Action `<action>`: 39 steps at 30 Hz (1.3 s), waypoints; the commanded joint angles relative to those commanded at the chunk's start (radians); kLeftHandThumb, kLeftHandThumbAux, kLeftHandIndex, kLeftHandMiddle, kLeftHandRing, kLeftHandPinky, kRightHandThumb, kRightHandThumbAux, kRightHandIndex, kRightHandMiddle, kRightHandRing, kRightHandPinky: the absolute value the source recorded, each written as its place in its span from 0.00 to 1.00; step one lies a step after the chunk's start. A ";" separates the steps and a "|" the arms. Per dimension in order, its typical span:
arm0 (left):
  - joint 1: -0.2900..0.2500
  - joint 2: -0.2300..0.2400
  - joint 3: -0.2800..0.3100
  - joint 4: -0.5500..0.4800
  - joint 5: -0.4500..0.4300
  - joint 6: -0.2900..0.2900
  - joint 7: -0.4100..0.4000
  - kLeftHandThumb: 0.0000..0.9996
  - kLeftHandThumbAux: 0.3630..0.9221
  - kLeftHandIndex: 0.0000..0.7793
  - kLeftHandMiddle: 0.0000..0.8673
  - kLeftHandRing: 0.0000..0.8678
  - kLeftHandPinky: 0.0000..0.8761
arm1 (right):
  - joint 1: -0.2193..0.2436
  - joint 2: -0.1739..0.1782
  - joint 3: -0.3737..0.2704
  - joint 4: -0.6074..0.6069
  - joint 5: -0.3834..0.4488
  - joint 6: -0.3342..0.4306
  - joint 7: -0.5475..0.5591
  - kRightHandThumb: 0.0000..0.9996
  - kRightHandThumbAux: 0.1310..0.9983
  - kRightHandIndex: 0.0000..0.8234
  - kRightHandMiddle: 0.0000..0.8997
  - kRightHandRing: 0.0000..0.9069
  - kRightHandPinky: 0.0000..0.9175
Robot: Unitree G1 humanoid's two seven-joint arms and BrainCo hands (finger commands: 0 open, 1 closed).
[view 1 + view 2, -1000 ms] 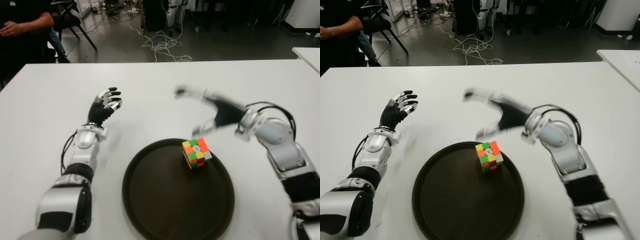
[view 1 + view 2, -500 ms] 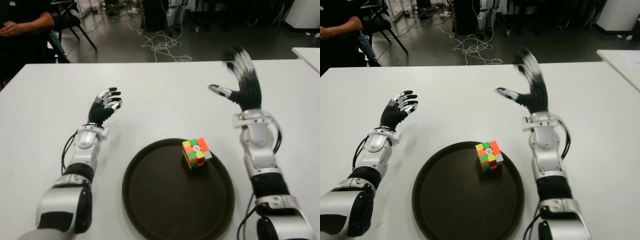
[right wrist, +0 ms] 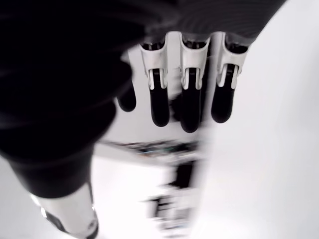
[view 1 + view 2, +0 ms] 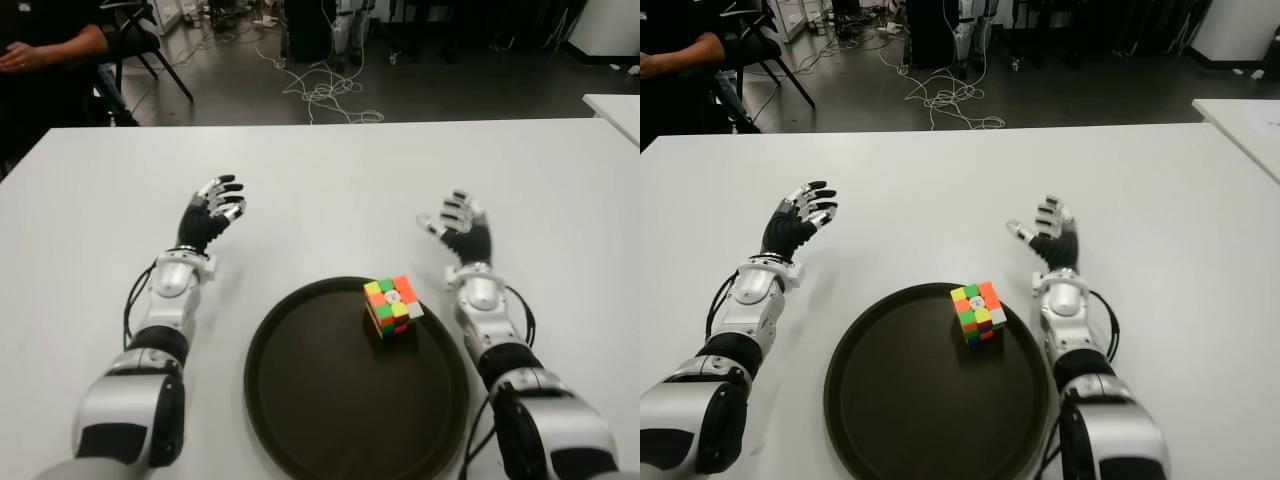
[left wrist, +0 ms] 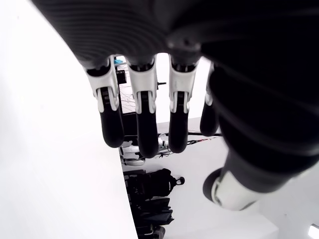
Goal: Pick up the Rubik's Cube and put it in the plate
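The Rubik's Cube (image 4: 392,306) stands inside the dark round plate (image 4: 330,400), near its far right rim. Nothing holds it. My right hand (image 4: 457,225) is over the white table just right of the plate and beyond its rim, fingers spread and empty. My left hand (image 4: 212,207) is well left of the plate, also open and empty. In the right wrist view the fingers (image 3: 190,99) hang loose with nothing between them; the left wrist view shows its fingers (image 5: 144,124) loose too.
The white table (image 4: 330,180) stretches around the plate. A seated person (image 4: 45,50) is at the far left corner beyond the table's edge. Cables lie on the floor behind. Another table's corner (image 4: 615,108) shows at the right.
My right hand swung away to the right and up, then dropped back to beside the plate. The cube stayed in the plate. The left hand has not moved.
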 joint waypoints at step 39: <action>-0.006 0.002 0.021 0.006 -0.024 0.006 -0.023 0.17 0.76 0.27 0.30 0.31 0.32 | 0.003 -0.049 0.036 0.031 -0.046 -0.120 -0.064 0.02 0.76 0.21 0.30 0.30 0.31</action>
